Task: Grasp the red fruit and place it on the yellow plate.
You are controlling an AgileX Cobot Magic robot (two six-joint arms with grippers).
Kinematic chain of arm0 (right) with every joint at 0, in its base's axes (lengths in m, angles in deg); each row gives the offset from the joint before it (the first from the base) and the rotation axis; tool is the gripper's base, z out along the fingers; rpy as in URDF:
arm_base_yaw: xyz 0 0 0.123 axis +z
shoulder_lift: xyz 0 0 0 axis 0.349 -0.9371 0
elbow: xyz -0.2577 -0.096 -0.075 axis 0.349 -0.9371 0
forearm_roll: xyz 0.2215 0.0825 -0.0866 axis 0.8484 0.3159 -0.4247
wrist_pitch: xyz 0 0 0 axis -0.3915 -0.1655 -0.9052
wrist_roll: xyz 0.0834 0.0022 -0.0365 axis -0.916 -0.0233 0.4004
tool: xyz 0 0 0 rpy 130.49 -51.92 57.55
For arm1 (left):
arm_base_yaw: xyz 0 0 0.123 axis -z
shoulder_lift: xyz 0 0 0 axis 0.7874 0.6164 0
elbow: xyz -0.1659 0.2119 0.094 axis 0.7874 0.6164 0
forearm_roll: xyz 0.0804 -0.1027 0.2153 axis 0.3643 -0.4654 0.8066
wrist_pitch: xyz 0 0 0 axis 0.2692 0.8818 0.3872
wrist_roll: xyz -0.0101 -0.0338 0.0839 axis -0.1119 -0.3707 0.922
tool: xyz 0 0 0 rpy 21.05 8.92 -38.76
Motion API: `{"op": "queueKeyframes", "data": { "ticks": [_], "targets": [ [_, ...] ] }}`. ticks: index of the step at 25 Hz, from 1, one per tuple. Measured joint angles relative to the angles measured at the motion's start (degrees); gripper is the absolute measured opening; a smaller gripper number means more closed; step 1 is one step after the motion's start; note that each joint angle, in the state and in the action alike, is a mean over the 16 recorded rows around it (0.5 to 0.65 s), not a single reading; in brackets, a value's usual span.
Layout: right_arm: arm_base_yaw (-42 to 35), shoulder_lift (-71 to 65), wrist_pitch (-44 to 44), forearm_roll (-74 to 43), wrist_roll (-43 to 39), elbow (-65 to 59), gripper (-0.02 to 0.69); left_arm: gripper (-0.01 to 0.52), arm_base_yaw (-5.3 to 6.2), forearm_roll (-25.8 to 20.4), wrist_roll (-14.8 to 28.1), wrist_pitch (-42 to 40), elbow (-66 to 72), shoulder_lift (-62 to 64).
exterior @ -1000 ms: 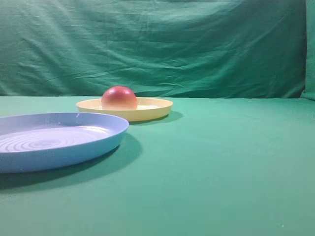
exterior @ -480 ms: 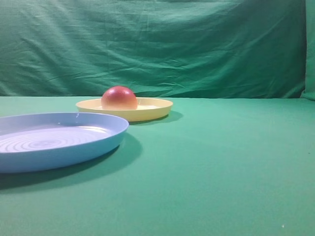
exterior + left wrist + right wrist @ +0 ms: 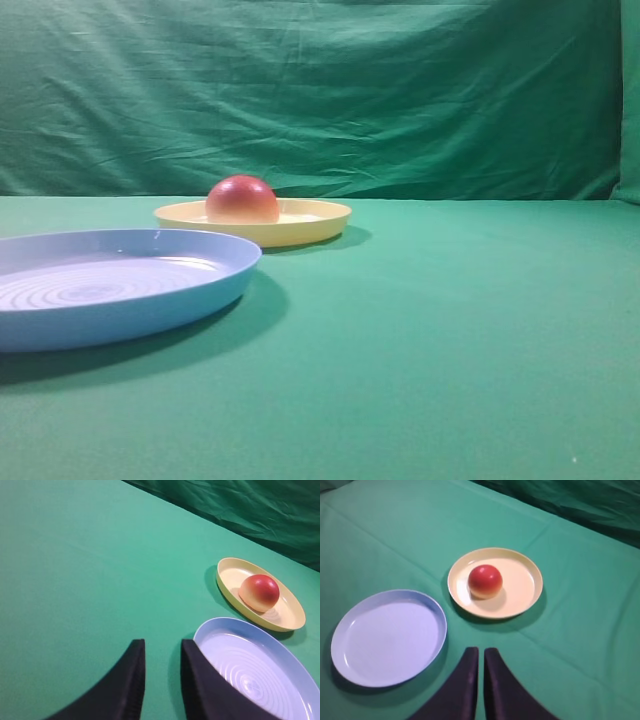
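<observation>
Exterior high view: the red fruit [image 3: 242,199] sits on the yellow plate [image 3: 320,216] at centre-left of the frame, toward the plate's left part, its dome rising above the low rim. A blue plate [image 3: 120,300] fills the lower left, larger in the frame and showing concentric ridges on its floor. Both rest on a green table [image 3: 450,340], with a creased green backdrop [image 3: 320,90] across the upper half. No arm or gripper appears here.

Left wrist view: looking down from above, the yellow plate [image 3: 287,622] lies at the right of the frame with the red fruit [image 3: 259,592] inside it, red on top and paler toward the base, a detail the side-on view barely gives. The blue plate [image 3: 220,630] lies at lower right, its rim just beside the yellow plate's. The left gripper [image 3: 162,652] shows at the bottom edge as two dark curved fingers with a narrow strip of green table [image 3: 75,580] between them, nothing held; the right finger overlaps the blue plate's edge in the frame.

Right wrist view: here the two plates are clearly apart, the yellow plate [image 3: 525,587] at centre and the blue plate [image 3: 385,640] at lower left. The red fruit [image 3: 485,581] rests left of the yellow plate's middle. The right gripper [image 3: 480,652] rises from the bottom centre, its dark fingers drawn nearly together with only a sliver of gap, clasping nothing, near the yellow plate's near rim in the frame.
</observation>
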Motion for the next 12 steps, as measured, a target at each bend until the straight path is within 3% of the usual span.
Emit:
{"op": "queueKeyframes", "data": {
  "ticks": [12],
  "targets": [
    [-4.2, 7.3, -0.8, -9.9, -8.0, -3.6, 0.000, 0.157, 0.00, 0.0, 0.0, 0.0, 0.0, 0.0]
  ]
}}
